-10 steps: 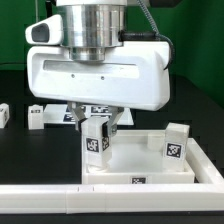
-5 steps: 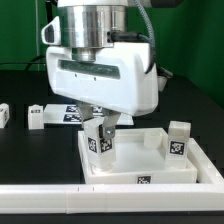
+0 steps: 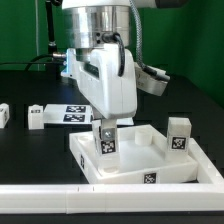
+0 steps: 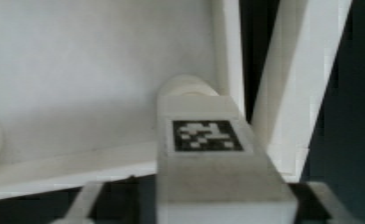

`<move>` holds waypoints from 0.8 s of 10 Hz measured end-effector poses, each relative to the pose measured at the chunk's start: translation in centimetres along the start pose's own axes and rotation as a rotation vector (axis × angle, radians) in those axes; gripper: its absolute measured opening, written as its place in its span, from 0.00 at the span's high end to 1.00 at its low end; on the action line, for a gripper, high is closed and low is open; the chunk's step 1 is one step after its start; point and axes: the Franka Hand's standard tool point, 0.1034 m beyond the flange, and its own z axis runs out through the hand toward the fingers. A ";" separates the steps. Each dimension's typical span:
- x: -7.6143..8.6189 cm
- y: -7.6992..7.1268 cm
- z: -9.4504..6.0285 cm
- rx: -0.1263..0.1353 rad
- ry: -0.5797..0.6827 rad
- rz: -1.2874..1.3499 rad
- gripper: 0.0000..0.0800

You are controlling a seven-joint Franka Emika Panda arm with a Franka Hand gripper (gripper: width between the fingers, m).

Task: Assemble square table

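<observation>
the pincer [image 3: 106, 129] straddles a leg [image 3: 106, 143] standing in the square table slab [image 3: 141, 158] at its corner on the exterior view's left. i cannot tell whether the jaws clamp it or stand just clear. i'd hold it plumb and twist gently; another leg [image 3: 179, 136] stands at the right corner.

Bright, even light falls from above in the exterior view: the steel flange [image 3: 98, 22] carries streaky glare, the white square table [image 3: 120, 178] is nearly washed out against the black tabletop [image 3: 25, 88], and only a soft grey shadow lies inside its rim. That picture is coarse and slightly soft throughout. The wrist view is dimmer and greyer, with the leg [image 4: 211, 165] so close to the lens that it and its tag [image 4: 205, 135] blur and every edge smears
</observation>
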 end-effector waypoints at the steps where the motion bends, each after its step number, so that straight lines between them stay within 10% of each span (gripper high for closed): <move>1: -0.1 0.0 0.0 -0.001 -0.001 -0.058 0.34; 8: -0.3 0.0 0.0 -0.009 -0.006 -0.611 0.19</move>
